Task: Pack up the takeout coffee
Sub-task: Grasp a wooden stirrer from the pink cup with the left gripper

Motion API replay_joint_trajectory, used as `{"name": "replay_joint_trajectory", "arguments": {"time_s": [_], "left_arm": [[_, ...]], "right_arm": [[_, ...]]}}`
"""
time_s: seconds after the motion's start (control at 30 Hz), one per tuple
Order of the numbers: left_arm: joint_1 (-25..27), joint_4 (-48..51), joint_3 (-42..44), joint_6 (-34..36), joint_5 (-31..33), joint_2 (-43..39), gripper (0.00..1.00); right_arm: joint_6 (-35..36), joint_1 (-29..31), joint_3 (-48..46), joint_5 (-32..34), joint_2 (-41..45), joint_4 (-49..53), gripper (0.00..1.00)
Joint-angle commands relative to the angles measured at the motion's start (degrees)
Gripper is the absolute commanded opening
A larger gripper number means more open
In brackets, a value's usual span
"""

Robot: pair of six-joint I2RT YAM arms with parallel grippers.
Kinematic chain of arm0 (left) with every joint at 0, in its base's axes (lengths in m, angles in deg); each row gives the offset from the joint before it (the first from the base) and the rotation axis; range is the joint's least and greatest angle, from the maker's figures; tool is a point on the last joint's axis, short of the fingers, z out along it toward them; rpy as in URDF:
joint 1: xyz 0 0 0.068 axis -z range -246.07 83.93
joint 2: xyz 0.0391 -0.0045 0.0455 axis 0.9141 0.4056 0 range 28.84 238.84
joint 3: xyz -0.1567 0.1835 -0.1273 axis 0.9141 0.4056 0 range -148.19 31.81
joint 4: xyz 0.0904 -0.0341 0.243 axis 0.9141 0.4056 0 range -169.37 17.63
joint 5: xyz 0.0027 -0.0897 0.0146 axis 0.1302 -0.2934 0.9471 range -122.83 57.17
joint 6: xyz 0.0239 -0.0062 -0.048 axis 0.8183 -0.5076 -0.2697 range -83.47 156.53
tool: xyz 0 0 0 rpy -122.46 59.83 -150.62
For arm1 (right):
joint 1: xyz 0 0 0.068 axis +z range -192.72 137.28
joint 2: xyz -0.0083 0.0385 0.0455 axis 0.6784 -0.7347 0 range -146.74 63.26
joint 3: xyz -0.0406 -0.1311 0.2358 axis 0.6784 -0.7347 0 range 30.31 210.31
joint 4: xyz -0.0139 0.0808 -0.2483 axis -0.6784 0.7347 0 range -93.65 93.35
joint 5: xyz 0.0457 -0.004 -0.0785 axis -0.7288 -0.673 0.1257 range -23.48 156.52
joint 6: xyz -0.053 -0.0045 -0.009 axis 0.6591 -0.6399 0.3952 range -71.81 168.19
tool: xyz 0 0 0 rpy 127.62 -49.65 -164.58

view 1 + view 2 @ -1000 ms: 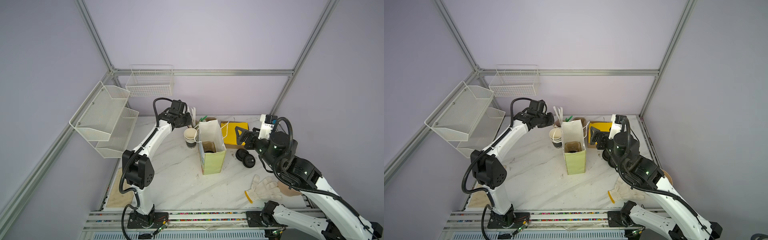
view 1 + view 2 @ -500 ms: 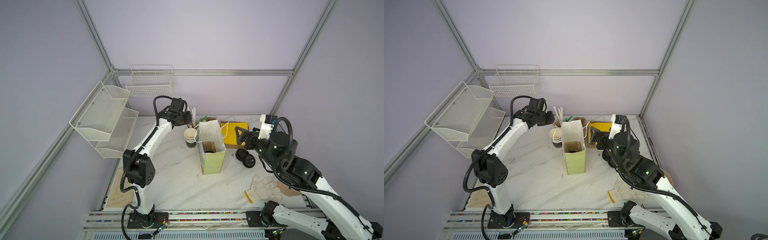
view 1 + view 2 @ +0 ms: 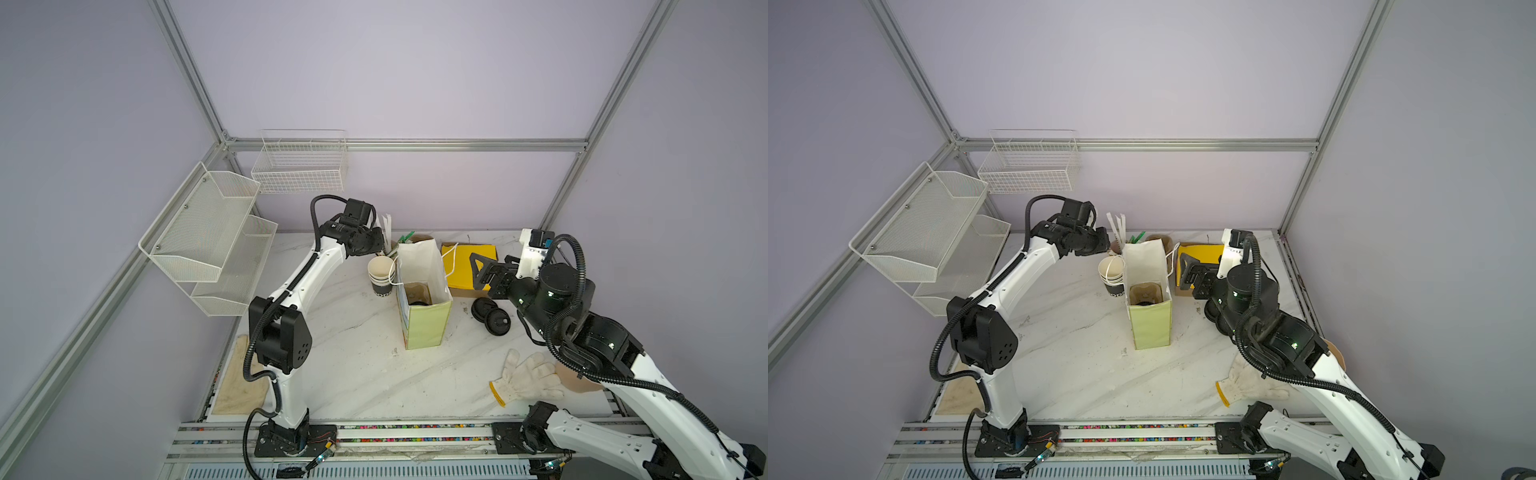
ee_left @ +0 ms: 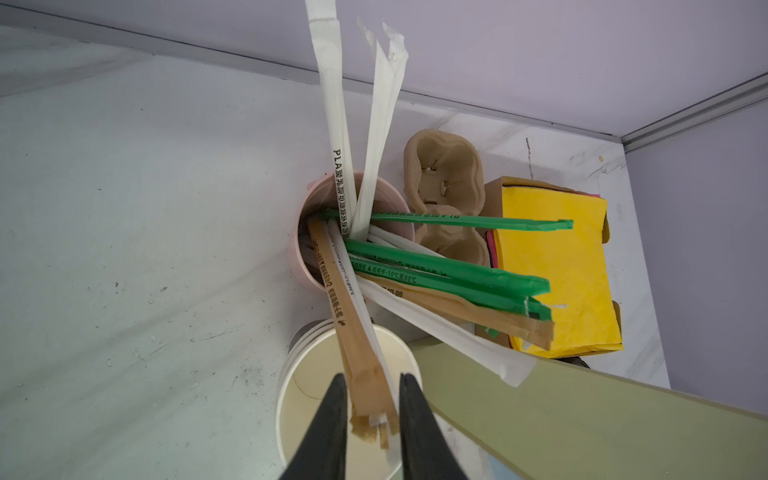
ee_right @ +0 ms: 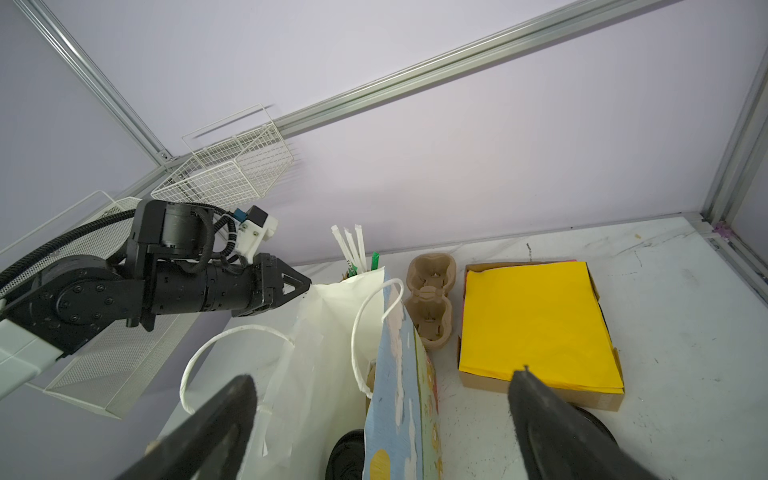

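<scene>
Left wrist view: my left gripper [image 4: 372, 380] hangs over the stacked cups [image 4: 316, 399], its jaws a narrow gap apart. The ends of a brown wrapped straw [image 4: 361, 361] and a white one lie in that gap. Thin slivers of space show on either side, so I read them as not squeezed. Those straws fan out of a pink cup [image 4: 297, 266] just behind the stacked cups, along with green ones and more white ones.

Just right of the stacked cups the paper bag [image 3: 428, 328] stands upright on the table [image 3: 353, 374], its mouth open and its white handles flopped outward. The takeout coffee [image 5: 347, 455] sits at the bottom of the bag in a brown tray [image 3: 1136, 291]. Only its dark round top shows, facing up toward the bag's mouth, so its long axis stands upright. Its sides are hidden.

Behind the bag lies a spare brown cup holder [image 4: 442, 174], and right of that a cardboard box [image 5: 602, 401] filled with yellow paper [image 5: 536, 320]. Two black lids [image 3: 492, 318] lie nearer the front, right of the bag. My right gripper [image 5: 382, 415] hovers beside the bag's right side, above the lids, jaws spread wide and empty. A white glove [image 3: 528, 374] lies at the front right.
</scene>
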Motion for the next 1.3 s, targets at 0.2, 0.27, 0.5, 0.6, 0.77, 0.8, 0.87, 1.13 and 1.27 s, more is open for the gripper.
{"name": "replay_joint_trajectory", "arguments": {"time_s": [0.2,0.27,0.5,0.6,0.77,0.8,0.87,1.13,1.27], "left_arm": [[0.4,2.1,-2.88,2.1,2.72,1.89,0.21],[0.43,2.1,-3.34,2.2,2.99,2.17,0.2],[0.41,2.45,-5.15,2.1,3.88,2.08,0.12],[0.39,2.98,-5.87,2.21,4.06,1.94,0.09],[0.45,4.4,-7.53,2.47,4.95,1.14,0.08],[0.43,4.76,-7.9,2.54,5.15,0.97,0.08],[0.45,5.63,-8.97,2.63,5.4,0.46,0.07],[0.44,10.93,-14.1,3.29,5.7,1.52,0.06],[0.39,12.96,-15.64,3.68,5.43,2.5,0.06]], "right_arm": [[-0.04,0.31,0.49,-0.51,0.26,-0.6,0.97],[-0.03,0.31,0.49,-0.57,0.26,-0.6,0.97],[-0.04,0.31,0.59,-0.75,0.14,-0.86,0.97],[-0.04,0.32,0.71,-0.74,0.1,-0.86,0.97],[-0.11,0.31,1.0,-0.99,-0.02,-0.79,0.97],[-0.12,0.31,1.06,-1.01,-0.09,-0.77,0.97],[-0.13,0.31,1.36,-1.09,-0.07,-0.68,0.97],[-0.57,0.31,1.55,-1.62,-0.09,-0.6,0.97],[-0.74,0.31,1.54,-1.8,0.12,-0.42,0.97]]}}
